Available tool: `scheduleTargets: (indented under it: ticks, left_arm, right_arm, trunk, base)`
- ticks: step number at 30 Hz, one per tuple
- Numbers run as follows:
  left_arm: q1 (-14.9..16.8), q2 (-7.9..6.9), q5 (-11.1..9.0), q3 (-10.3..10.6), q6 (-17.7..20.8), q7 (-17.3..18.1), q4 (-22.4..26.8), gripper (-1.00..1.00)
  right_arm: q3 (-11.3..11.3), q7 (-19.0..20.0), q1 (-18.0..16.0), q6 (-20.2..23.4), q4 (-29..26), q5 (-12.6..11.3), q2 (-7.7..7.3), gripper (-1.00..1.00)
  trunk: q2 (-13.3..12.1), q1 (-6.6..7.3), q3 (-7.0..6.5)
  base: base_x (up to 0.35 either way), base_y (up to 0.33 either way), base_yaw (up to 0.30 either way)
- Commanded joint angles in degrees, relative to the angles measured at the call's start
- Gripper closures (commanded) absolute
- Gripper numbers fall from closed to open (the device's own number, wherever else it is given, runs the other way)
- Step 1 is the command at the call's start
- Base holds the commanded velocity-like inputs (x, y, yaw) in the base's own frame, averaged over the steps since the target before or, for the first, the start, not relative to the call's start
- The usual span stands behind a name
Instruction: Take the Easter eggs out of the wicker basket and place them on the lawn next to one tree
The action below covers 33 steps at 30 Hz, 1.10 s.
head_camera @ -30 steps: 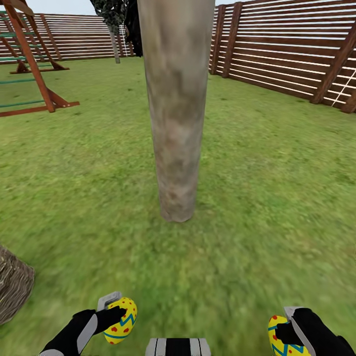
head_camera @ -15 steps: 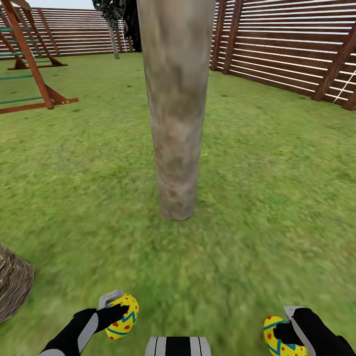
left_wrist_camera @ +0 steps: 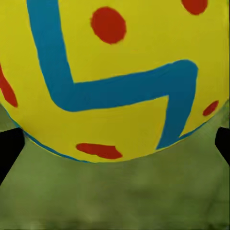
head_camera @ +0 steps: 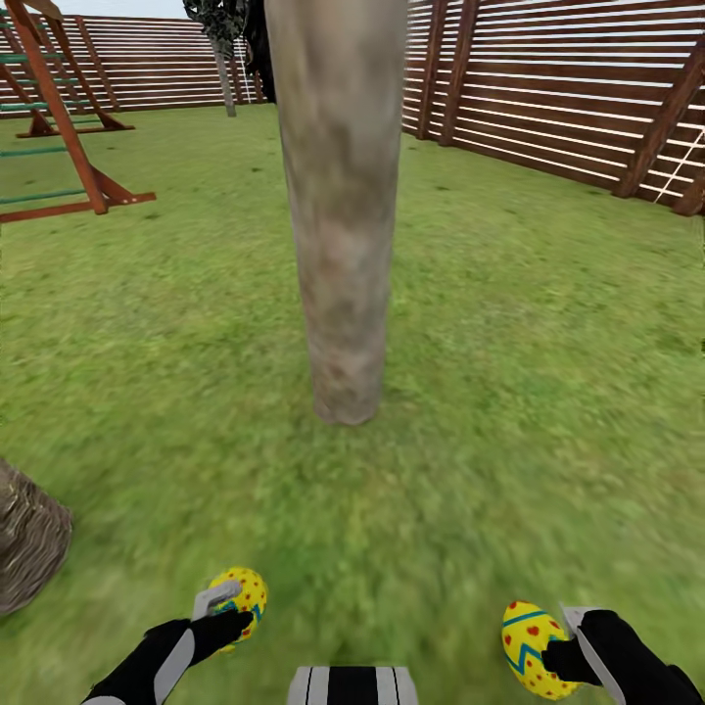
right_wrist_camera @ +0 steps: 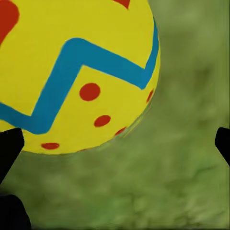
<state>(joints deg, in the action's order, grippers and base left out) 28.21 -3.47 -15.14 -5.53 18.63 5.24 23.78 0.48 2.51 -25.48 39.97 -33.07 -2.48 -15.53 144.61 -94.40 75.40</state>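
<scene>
The tree (head_camera: pixel 343 245) shows as a thick grey-brown trunk rising from the lawn (head_camera: pixel 509 372) straight ahead. My left gripper (head_camera: pixel 235 607) is low over the grass in front of it, jaws open. A yellow Easter egg (head_camera: pixel 241 590) with blue zigzags and red spots sits just past its fingers; up close this egg (left_wrist_camera: pixel 110 72) lies between the widely spread fingertips (left_wrist_camera: pixel 8 146). My right gripper (head_camera: pixel 560 634) is open too, and a second egg (head_camera: pixel 527 646) is by its black finger, apart from the far fingertip (right_wrist_camera: pixel 223 141). The wicker basket (head_camera: pixel 27 548) stands at the left edge.
A wooden play frame (head_camera: pixel 59 127) stands at the back left. A brown slat fence (head_camera: pixel 568 88) runs along the back and right side. A dark tree (head_camera: pixel 227 39) rises near the far fence. Open grass lies around the trunk.
Both grippers have opened. The left egg has dropped forward away from the fingers, and the right egg has slid left out of the right fingers. The view has shifted slightly.
</scene>
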Motion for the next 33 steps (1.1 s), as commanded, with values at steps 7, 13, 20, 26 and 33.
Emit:
scheduleTargets:
  ticks: [7,13,20,26,33]
  left_arm:
    - [0.01,0.05,-0.19,-0.36,0.44,0.21,-0.22,-1.0]
    - [0.01,0.05,-0.34,-0.36,0.36,0.21,-0.22,-1.0]
    - [0.01,-0.04,-0.44,-0.49,-0.88,0.21,-0.22,-1.0]
    - [0.01,-0.1,-0.64,-0.74,-1.24,0.56,-0.18,-1.0]
    - [0.01,-0.04,-0.66,-0.71,-0.77,0.95,-0.04,-1.0]
  right_arm:
    - [0.39,0.45,-0.01,0.11,-0.07,-0.34,-0.03,-1.0]
    - [0.48,0.1,-0.01,0.11,-0.05,-0.26,0.06,-1.0]
    - [0.45,0.04,-0.01,0.11,0.1,-0.25,0.06,-1.0]
    - [0.4,0.04,-0.01,0.11,0.11,-0.25,0.06,-1.0]
    - [0.31,0.02,-0.01,0.11,0.18,-0.18,0.06,-1.0]
  trunk:
    - [0.02,0.05,0.04]
    - [0.02,0.05,0.04]
    - [0.02,0.05,0.04]
    - [-0.02,0.12,-0.63]
    - [-0.12,0.3,-2.18]
  base:
    - [-0.336,-0.105,0.0]
    - [-0.336,-0.108,0.0]
    - [-0.304,-0.011,0.0]
    - [-0.119,0.031,0.0]
    - [-0.058,-0.048,0.0]
